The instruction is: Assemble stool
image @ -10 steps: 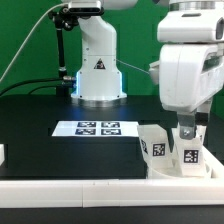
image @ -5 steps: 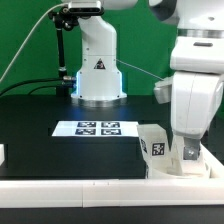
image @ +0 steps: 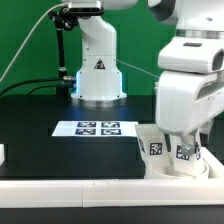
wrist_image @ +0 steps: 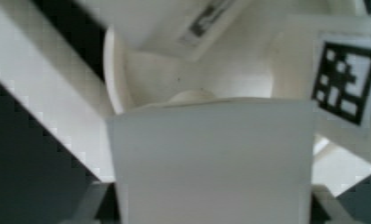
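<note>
White plastic parts of the stool (image: 172,152) stand clustered at the front of the desk (image: 60,150), toward the exterior view's right. The cluster lies tight against the long white border bar (image: 90,188) that runs along the near edge of the black desk surface. Two tagged blocky pieces are visible: one leg (image: 153,146) on the cluster's left side, tilted, and a second tagged piece (image: 184,152) directly below the arm.

Open room: the black surface to the exterior view's left of the cluster is unoccupied up to a small white piece (image: 3,154) at the frame edge. The marker board (image: 99,128) lies flat behind the cluster, apart from it and in front of the robot base (image: 97,75). To the exterior view's right the cluster reaches close to the frame edge, leaving little room there.

Arm pose: the large white wrist housing (image: 190,95) hangs directly over the cluster, leaning slightly. The hand (image: 180,145) points downward into the stool parts and is mostly hidden between them and the housing.

In the wrist view, a broad white block (wrist_image: 214,160) fills the foreground, with a tagged white face (wrist_image: 349,80) beside it. The hand's fingers are pressed on a part.
</note>
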{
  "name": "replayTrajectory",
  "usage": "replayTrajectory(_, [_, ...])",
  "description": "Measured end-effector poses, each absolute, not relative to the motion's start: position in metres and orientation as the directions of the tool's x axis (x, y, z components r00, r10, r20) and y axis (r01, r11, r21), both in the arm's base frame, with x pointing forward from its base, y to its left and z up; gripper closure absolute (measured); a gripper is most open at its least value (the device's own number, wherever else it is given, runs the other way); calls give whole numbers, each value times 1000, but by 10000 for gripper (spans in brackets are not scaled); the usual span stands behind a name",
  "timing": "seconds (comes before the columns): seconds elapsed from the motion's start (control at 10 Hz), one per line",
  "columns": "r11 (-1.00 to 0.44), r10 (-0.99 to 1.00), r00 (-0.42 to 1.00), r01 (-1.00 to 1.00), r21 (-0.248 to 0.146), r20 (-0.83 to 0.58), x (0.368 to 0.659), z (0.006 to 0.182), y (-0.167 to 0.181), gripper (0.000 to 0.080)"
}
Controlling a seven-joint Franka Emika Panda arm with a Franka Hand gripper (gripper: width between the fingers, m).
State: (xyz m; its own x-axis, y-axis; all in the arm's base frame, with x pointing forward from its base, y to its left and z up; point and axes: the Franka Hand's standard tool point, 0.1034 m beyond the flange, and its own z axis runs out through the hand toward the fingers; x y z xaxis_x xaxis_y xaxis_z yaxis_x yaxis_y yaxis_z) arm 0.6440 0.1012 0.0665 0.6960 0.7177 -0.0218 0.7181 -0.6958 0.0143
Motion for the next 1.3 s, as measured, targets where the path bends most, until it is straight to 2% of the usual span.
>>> replayTrajectory(0.2, [-789, 614, 789, 614, 17, -19, 644, 65, 101, 465])
replayTrajectory(0.4, [-921, 389, 921, 389, 14, -4, 651, 66, 100, 464])
replayTrajectory(0.6, [-992, 128, 992, 128, 13, -2, 650, 65, 104, 464])
replayTrajectory(0.8, [-991, -129, 992, -129, -20, -8, 651, 65, 102, 463])
replayTrajectory(1.3, [-895, -446, 895, -447, -14, -16, 649, 64, 103, 463])
